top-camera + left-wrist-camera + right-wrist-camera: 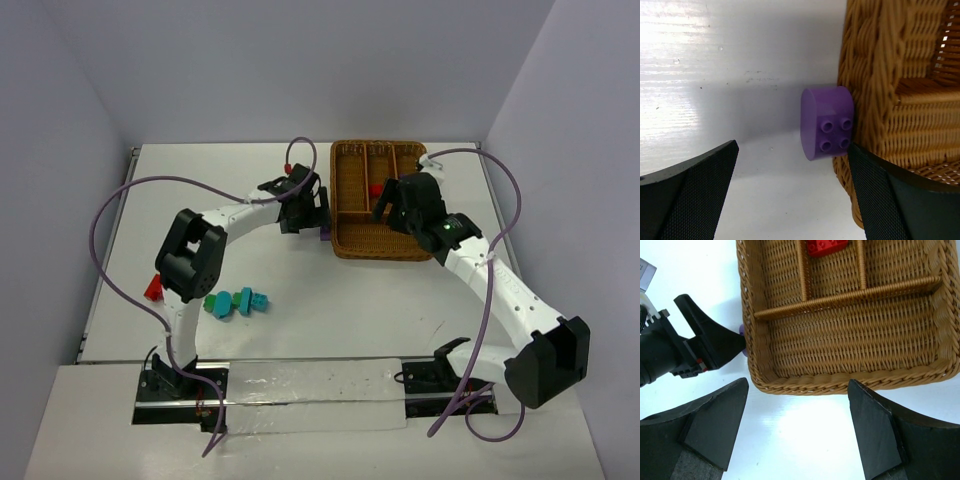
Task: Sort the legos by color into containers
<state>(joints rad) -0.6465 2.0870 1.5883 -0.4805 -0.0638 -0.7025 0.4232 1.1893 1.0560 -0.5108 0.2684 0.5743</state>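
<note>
A purple lego (827, 122) lies on its side on the table, against the outer left wall of the wicker tray (880, 60). My left gripper (790, 195) is open just short of it, one finger on bare table and the other by the tray wall. From above, the left gripper (305, 210) is at the tray's (380, 250) left edge, and a sliver of the purple lego (325, 237) shows. The right gripper (797, 430) hangs open and empty over the tray's near rim (840, 382). A red lego (826, 247) lies in a narrow slot.
At the table's left lie a red lego (153, 288), a green lego (213, 302) and two teal legos (222, 306) (253, 299), close to the left arm's elbow. The left gripper (700, 347) shows beside the tray in the right wrist view. Purple cables loop over both arms.
</note>
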